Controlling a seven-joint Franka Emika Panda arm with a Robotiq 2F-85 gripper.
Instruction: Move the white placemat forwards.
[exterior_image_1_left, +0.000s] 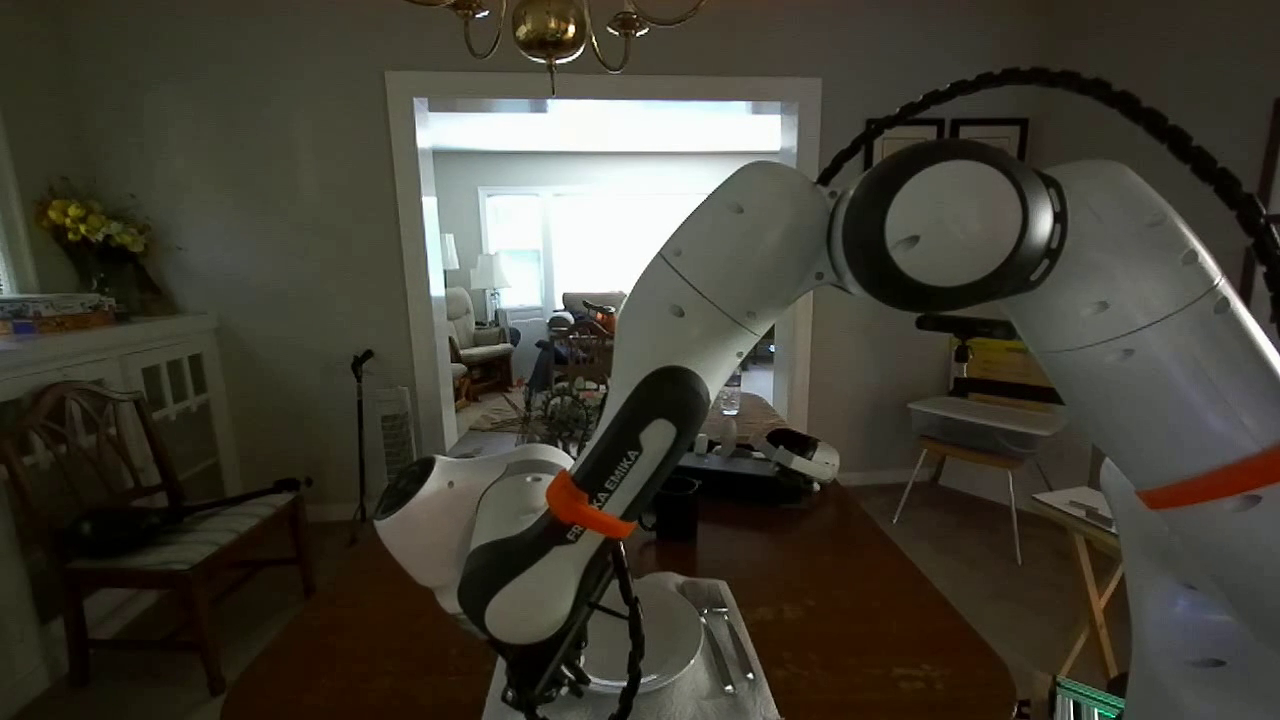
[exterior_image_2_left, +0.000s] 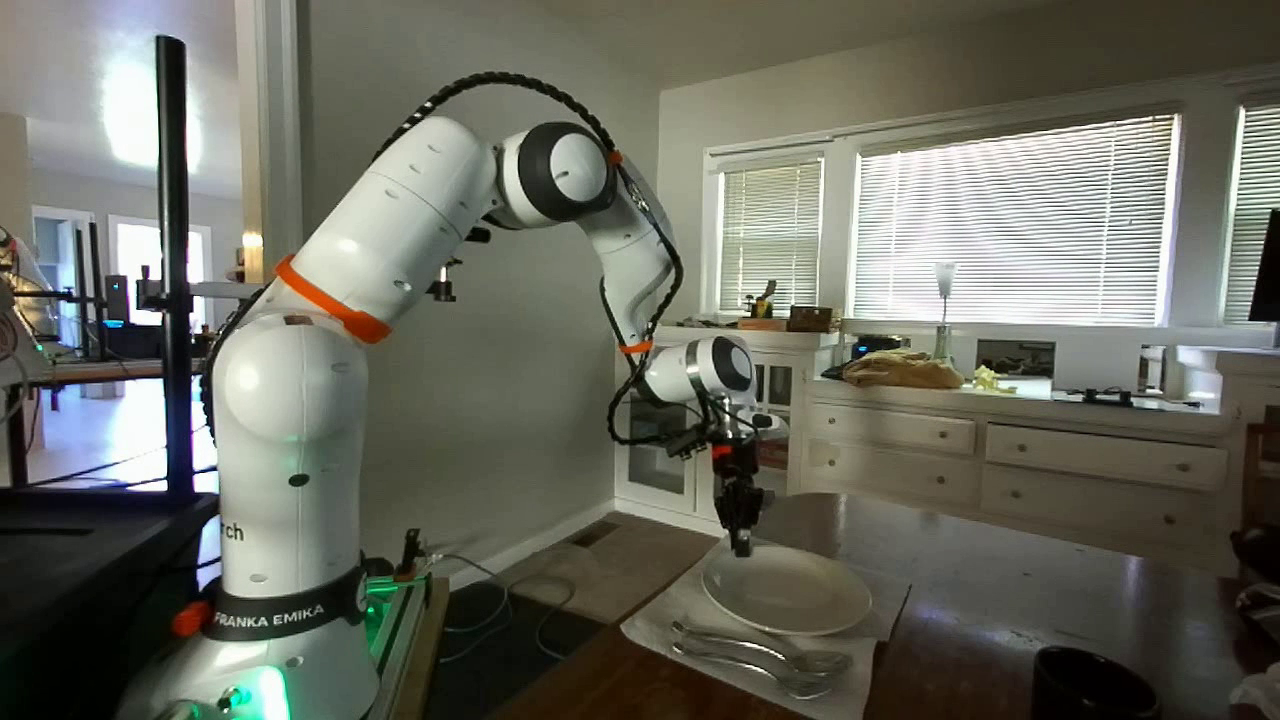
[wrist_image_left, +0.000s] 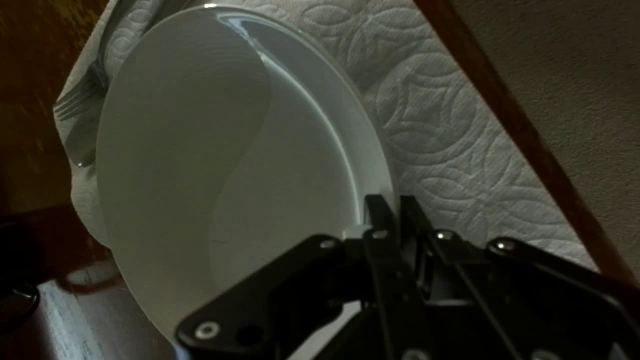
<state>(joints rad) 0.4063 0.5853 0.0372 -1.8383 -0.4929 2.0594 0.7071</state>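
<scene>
The white placemat (exterior_image_1_left: 692, 706) lies flat on the table, quilted and pale; it also shows in an exterior view (exterior_image_2_left: 665, 615) and the wrist view (wrist_image_left: 450, 130). A round white plate (exterior_image_2_left: 790, 592) is over its middle, with metal cutlery (exterior_image_2_left: 765, 655) beside it. My gripper (wrist_image_left: 393, 200) is nearly closed at the plate's rim on the side near the robot. The rim runs between its two fingers, which look shut on it. The fingertips (exterior_image_2_left: 741, 550) point down over the mat and do not grip it. In an exterior view the arm hides the plate's left part (exterior_image_1_left: 655, 635).
The wooden table edge (wrist_image_left: 505, 115) runs close beside the mat, with floor beyond. A dark mug (exterior_image_1_left: 678, 510) stands past the mat and shows in both exterior views (exterior_image_2_left: 1085, 685). Dark equipment (exterior_image_1_left: 740, 475) lies farther along the table. A chair (exterior_image_1_left: 180, 550) stands aside.
</scene>
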